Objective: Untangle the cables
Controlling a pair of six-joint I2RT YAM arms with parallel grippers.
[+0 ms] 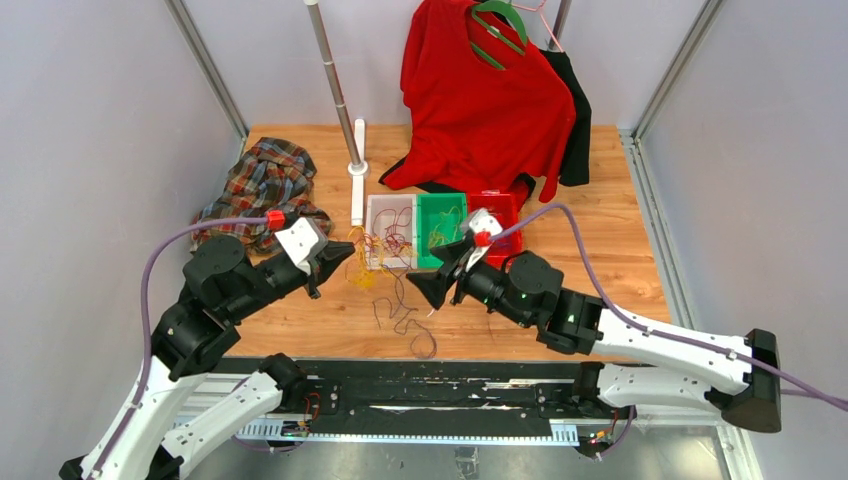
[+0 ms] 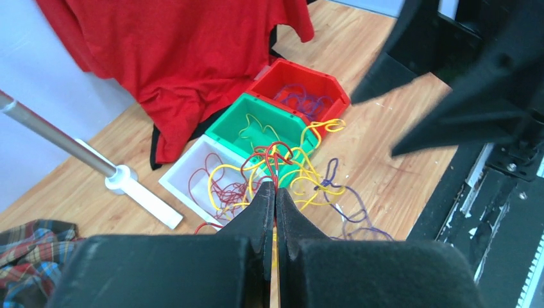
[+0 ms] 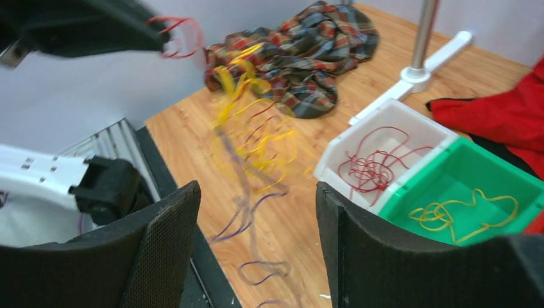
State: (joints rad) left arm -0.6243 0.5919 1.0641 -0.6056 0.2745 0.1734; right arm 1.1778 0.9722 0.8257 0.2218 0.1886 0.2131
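Wooden counter [image 1: 620, 250] beneath everything. At the far centre, a red shirt [image 1: 480, 100] on a green hanger [image 1: 497, 30], hem down on the counter behind the bins. At the far left, a crumpled plaid shirt [image 1: 262, 185]; just right of it, a metal pole [image 1: 335, 85] on a white base [image 1: 358, 175]. In the middle, three small bins touching side by side: white bin [image 1: 391, 198] on the left with dark red wires, green bin [image 1: 441, 197] in the centre with a yellow one, red bin [image 1: 505, 200] on the right with purple ones. Left fingers [image 2: 274, 205] pressed shut on the top of the cables [image 1: 365, 262], a tangled clump of yellow, dark red and purple wires hanging just near of the white bin, with purple strands trailing down onto the counter toward the near edge. Right fingers [image 1: 437, 285] spread wide, just right of the clump and near of the green bin; contact with the trailing strands impossible to tell.
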